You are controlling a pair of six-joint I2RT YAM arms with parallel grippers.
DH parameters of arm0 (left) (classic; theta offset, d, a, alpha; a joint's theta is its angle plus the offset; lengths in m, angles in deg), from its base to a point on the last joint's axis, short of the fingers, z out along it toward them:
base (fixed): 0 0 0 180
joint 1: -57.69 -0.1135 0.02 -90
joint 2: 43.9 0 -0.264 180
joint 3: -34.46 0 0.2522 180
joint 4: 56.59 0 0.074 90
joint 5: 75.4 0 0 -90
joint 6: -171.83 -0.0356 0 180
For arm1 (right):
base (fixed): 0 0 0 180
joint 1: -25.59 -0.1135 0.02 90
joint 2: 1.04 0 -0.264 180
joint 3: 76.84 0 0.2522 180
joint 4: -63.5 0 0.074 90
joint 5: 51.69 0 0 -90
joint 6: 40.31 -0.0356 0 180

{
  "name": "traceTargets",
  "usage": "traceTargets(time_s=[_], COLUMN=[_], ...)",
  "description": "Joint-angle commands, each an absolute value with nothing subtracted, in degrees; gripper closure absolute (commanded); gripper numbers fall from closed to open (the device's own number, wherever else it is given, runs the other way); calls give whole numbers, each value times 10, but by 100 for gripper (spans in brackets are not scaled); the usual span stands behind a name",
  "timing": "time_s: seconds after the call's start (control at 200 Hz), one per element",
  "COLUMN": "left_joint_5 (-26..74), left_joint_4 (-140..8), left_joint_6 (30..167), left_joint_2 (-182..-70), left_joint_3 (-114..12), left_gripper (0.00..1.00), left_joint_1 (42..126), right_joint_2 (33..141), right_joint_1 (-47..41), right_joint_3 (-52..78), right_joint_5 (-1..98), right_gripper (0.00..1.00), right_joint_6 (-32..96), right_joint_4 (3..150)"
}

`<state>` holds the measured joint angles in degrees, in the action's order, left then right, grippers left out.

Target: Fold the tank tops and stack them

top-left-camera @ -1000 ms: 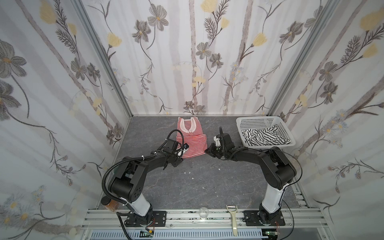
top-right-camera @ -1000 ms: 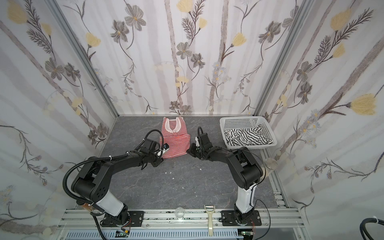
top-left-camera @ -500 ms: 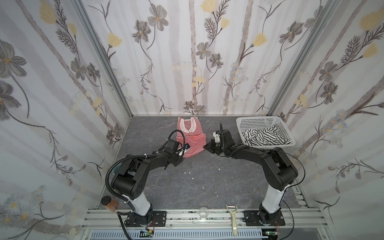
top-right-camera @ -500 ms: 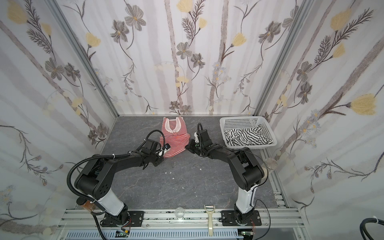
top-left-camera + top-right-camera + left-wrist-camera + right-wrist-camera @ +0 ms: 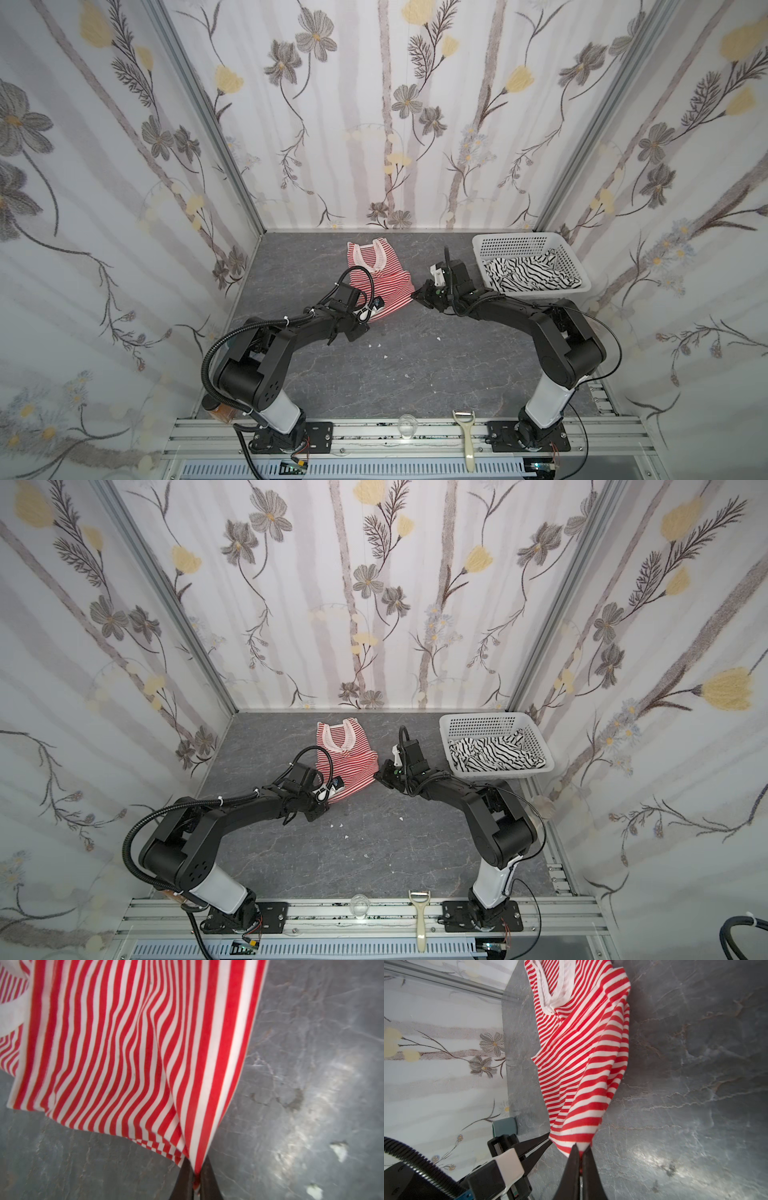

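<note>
The red-and-white striped tank top (image 5: 380,282) (image 5: 347,762) lies on the grey table, neckline toward the back wall. My left gripper (image 5: 368,322) (image 5: 196,1174) is shut on one corner of its near hem. My right gripper (image 5: 413,296) (image 5: 580,1155) is shut on the other near hem corner, and the cloth (image 5: 581,1053) rises in folds from it. In the right wrist view the left gripper (image 5: 548,1138) pinches the hem close beside it. The black-striped white tank top (image 5: 528,274) (image 5: 494,754) lies crumpled in the basket.
The white perforated basket (image 5: 515,239) stands at the back right, just behind the right arm. A peeler (image 5: 467,436) and a clear cup (image 5: 407,426) lie on the front rail. Small white scraps (image 5: 376,345) dot the table. Flowered walls close in three sides.
My left gripper has closed on the hem corner of the red-striped top. My right gripper, still shut on its corner, has shifted a little to the right.
</note>
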<state>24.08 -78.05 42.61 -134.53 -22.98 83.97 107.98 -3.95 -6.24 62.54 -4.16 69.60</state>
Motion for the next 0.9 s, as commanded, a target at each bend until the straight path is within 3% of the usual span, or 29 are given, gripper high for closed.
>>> traceTargets(time_s=[0.0,0.265,0.495,0.739,0.894], left_joint_5=[304,393,492,536,563], left_joint_4=[-865,-1008,-1097,-1124,-1124], left_joint_6=[419,427,428,421,401], left_joint_2=[-1316,-1253,-1204,-1203,-1248], left_joint_3=[-232,-249,-300,-370,-407], left_gripper=[93,93,93,93,94], left_joint_1=[856,912,931,924,877], right_joint_2=[1045,887,776,790,849], right_joint_1=[-41,-62,-78,-83,-80], right_joint_3=[-95,-225,-225,-133,-54], right_joint_5=[609,576,552,558,570], right_gripper=[100,100,100,100,100], right_joint_6=[-36,-51,-53,-42,-29], right_joint_4=[687,708,784,831,841])
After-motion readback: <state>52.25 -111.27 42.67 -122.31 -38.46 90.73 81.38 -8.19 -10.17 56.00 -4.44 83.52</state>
